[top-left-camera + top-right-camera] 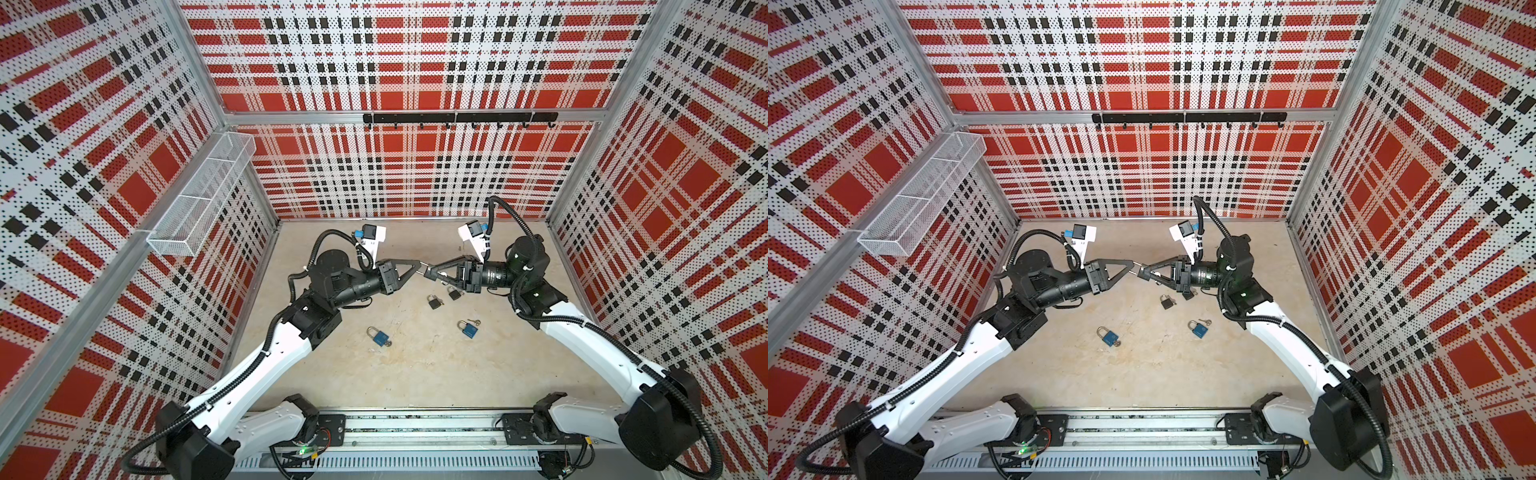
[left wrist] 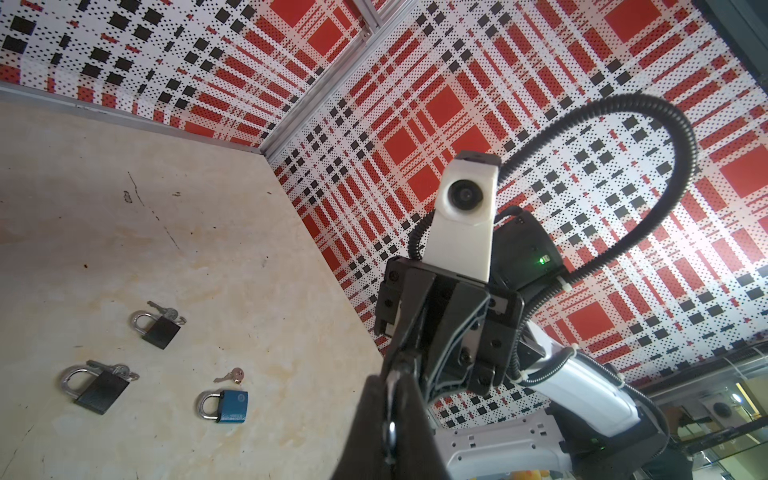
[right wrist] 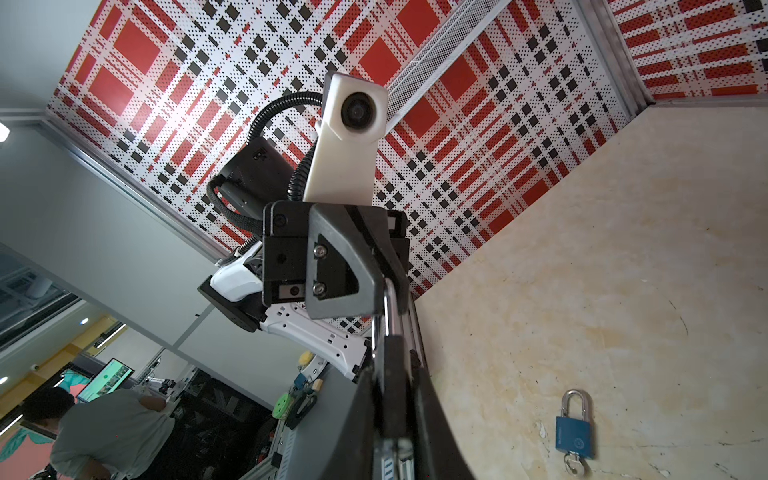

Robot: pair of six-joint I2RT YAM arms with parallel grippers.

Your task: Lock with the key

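Observation:
Both grippers meet tip to tip above the middle of the table. My right gripper [image 1: 431, 272] [image 3: 395, 395] is shut on the body of a black padlock [image 3: 395, 370]. The padlock's silver shackle [image 3: 388, 307] [image 1: 426, 269] sticks out toward the other arm. My left gripper [image 1: 420, 264] [image 2: 390, 415] is shut on that shackle, and a strip of silver metal shows between its fingers. I cannot make out a key on the held padlock; its far end is hidden between the right fingers.
Two black padlocks [image 2: 160, 328] [image 2: 97, 386] lie on the table under the right gripper, each with keys. A blue padlock [image 1: 468, 328] has a loose key [image 2: 230, 376] beside it. Another blue padlock [image 1: 380, 336] [image 3: 574, 432] lies nearer the front with a key in it.

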